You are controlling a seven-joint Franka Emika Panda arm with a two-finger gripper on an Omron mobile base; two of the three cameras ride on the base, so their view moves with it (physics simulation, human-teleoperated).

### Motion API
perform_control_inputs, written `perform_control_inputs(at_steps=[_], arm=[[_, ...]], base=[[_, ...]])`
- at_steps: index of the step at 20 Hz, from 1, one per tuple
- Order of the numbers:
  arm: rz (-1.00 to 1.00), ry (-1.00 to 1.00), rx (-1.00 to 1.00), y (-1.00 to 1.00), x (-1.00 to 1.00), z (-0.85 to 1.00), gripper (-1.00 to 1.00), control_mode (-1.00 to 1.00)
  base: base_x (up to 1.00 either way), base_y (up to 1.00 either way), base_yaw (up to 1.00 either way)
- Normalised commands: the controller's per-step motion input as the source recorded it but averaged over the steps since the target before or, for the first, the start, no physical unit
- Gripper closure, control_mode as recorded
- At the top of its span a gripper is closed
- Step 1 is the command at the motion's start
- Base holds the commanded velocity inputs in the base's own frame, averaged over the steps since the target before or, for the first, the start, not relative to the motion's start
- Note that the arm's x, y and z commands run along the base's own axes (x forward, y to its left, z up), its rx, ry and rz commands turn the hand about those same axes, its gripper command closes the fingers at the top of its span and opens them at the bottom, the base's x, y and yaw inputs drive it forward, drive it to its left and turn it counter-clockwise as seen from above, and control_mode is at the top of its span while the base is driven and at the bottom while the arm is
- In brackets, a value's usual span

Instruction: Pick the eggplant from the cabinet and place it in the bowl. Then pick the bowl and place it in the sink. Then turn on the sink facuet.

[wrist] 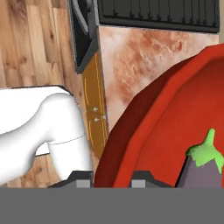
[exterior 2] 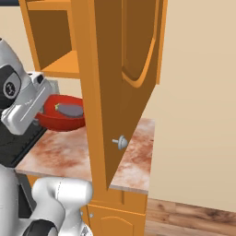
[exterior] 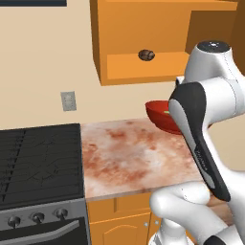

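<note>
Red bowl rim clamped by closed gripper, eggplant inside; risk of slipping, tipping, or striking cabinet door.

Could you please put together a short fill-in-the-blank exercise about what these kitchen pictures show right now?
1. The eggplant lies inside the red ____.
2. The bowl is held off the marbled ____, on its rim the gripper is shut.
3. The dark brown lump sits on the shelf of the open wall ____.
4. Left of the counter stands a black ____ with knobs on its front.

Missing words: bowl; counter; cabinet; stove
</note>
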Motion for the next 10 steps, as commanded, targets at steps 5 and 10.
perform_control_inputs(at_steps=[5,10], arm=[[0.08,-0.22,-0.1,0.0,-0.11,0.0,1.0,-1.0],[0.09,-0.12,-0.06,0.0,-0.07,0.0,1.0,-1.0]], base=[[0.0,0.0,0.0],[0.0,0.0,0.0]])
